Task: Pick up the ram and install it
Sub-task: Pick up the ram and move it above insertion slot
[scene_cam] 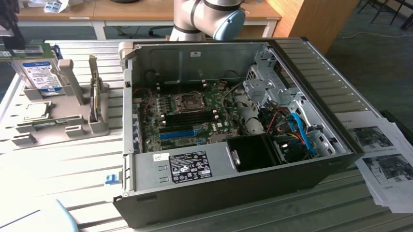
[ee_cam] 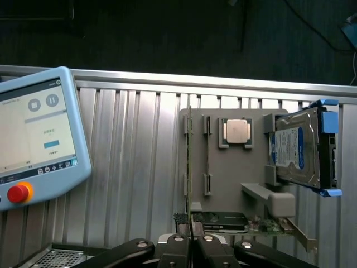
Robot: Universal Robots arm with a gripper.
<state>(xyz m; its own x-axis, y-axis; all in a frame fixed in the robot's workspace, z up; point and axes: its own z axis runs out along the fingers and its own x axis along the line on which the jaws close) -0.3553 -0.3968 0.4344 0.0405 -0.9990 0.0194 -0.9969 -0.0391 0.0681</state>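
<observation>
Standing on edge in a slot of the grey plastic parts holder [ee_cam: 223, 178], a long narrow green ram stick [ee_cam: 189, 156] sits near the square silver processor chip [ee_cam: 237, 132], with the blue-labelled hard drive [ee_cam: 295, 148] further along. Holder rests on the ribbed metal table [ee_cam: 139, 167], beside the open black computer case [scene_cam: 226, 193]. Black gripper [ee_cam: 189, 223] has its jaws closed on another ram stick. Pale-blue touchscreen pendant [ee_cam: 39, 134] lies apart.

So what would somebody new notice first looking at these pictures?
The open computer case, motherboard bared, sits mid-frame in the exterior view. In the wrist view, one ram stick stands on edge in a gray holder that also carries a processor and a blue-labelled hard drive, with another ram stick in the gripper.
</observation>
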